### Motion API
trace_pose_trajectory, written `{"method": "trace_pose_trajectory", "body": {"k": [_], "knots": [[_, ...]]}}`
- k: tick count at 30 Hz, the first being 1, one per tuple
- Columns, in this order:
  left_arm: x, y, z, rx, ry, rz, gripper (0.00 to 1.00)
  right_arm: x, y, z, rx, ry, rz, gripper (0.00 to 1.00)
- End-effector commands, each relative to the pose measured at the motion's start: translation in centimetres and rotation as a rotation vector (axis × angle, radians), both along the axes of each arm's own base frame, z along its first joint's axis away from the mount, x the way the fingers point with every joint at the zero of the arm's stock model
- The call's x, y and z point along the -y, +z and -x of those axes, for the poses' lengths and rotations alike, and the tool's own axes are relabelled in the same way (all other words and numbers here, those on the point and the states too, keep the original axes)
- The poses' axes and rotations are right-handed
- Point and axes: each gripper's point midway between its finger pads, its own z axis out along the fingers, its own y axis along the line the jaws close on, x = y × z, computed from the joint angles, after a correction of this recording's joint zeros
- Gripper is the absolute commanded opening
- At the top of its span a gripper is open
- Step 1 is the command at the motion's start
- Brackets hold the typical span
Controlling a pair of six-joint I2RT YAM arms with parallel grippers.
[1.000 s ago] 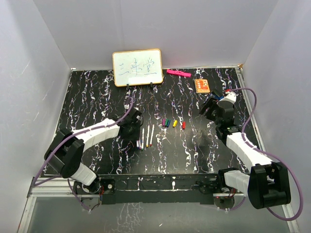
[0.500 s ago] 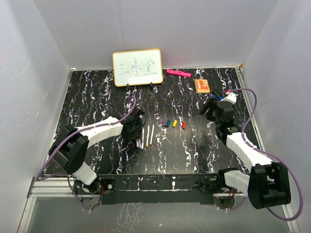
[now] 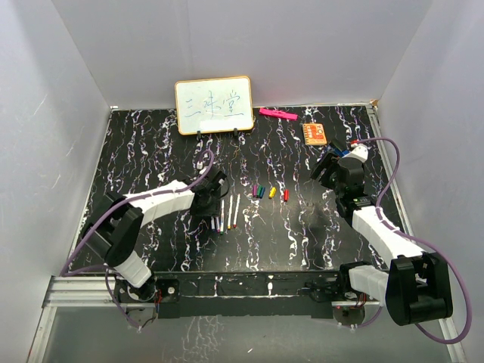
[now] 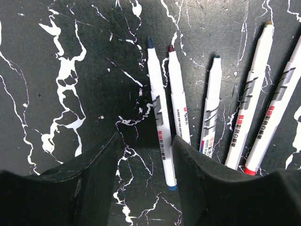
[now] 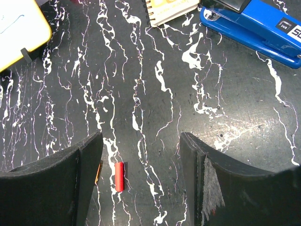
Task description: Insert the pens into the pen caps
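I see five thin white pens [image 4: 210, 106] with small coloured tips fanned on the black marbled desk [image 4: 70, 94]; left tool [image 4: 148, 141] and right tool [image 5: 141, 136] both gape, empty.

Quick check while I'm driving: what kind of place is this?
Likely a small enclosed robot test booth: plain white walls close round a black marbled table set with desk props: a whiteboard, a stapler and pens.

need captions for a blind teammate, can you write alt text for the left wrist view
The left gripper, jaws open, hangs over a black marbled table, its fingers either side of the near end of the blue-tipped pen. Four more uncapped white pens lie beside it on the right.
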Motion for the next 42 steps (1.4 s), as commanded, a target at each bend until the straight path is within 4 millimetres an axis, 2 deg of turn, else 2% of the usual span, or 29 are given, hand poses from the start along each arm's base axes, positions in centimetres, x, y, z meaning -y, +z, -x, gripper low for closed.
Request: {"method": "trace_pose_trajectory", "body": {"k": [1,10,22,25,29,35,42], "knots": [[0.4,0.4,-0.5,0.009,0.003,-0.008,0.48,0.3,2.2,-1.1,0.063,-0.024,-0.006,0.65],[-0.2,-0.5,-0.2,-0.025,0.004,-0.054,0.44,0.3,1.9,-1.2,0.053,-0.021,-0.006,0.65],[-3.3,-1.8,1.5,-0.162,-0.069,-0.266,0.35,0.4,1.9,-1.2,0.049,-0.029,-0.006,0.65],[-2.9,-2.5,1.8,-0.199,-0.093,-0.253,0.31,0.5,1.9,-1.1,0.046,-0.033,-0.004,0.65],[-2.0,-2.8,2.2,-0.222,-0.101,-0.193,0.3,0.7,2.1,-1.1,0.05,-0.042,0.001,0.65],[-2.7,-2.5,2.8,-0.238,-0.067,-0.188,0.3,0.8,2.0,-1.0,0.045,-0.049,0.003,0.65],[-2.9,-3.1,4.1,-0.296,-0.054,-0.129,0.28,0.8,1.5,-1.2,0.024,-0.054,0.005,0.65]]}}
